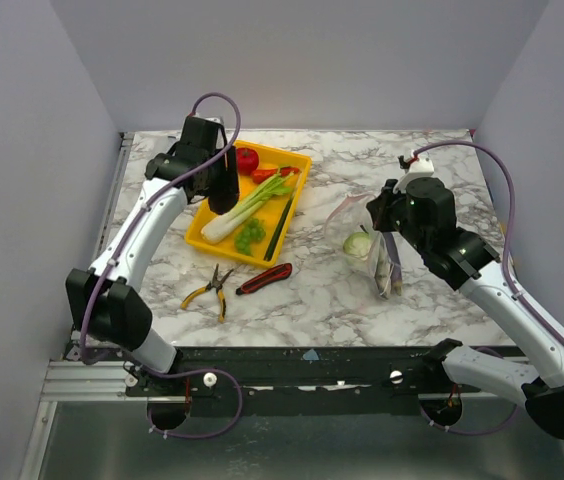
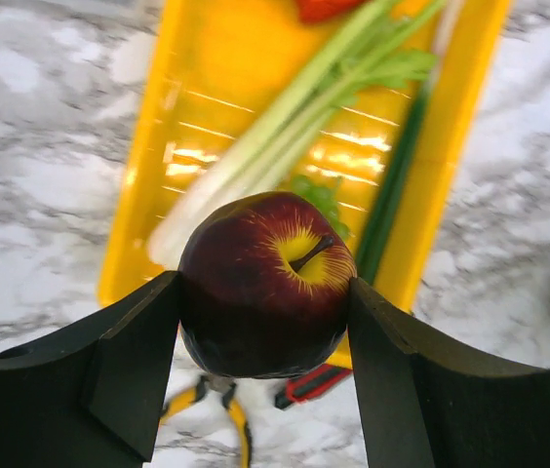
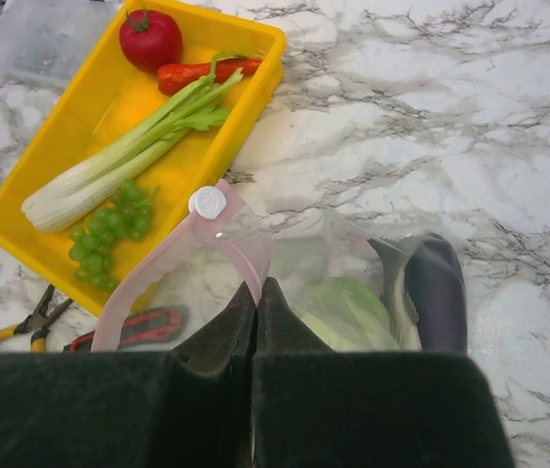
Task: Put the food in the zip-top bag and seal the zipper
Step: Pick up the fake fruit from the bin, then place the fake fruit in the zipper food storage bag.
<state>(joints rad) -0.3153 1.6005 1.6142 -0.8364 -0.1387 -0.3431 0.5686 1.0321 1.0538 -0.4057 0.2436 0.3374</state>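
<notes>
Dark red apple (image 2: 265, 283) between jaws

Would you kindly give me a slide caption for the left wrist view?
Left gripper, jaws clamped on a dark red apple, over the yellow tray.

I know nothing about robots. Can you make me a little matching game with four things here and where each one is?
Things:
1. apple
2. cabbage
3. grapes
4. pliers

Places:
A. on the table
B. inside the zip-top bag
C. between the left arm's jaws
D. in the yellow tray

Pairs: 1-C, 2-B, 3-D, 4-A
</notes>
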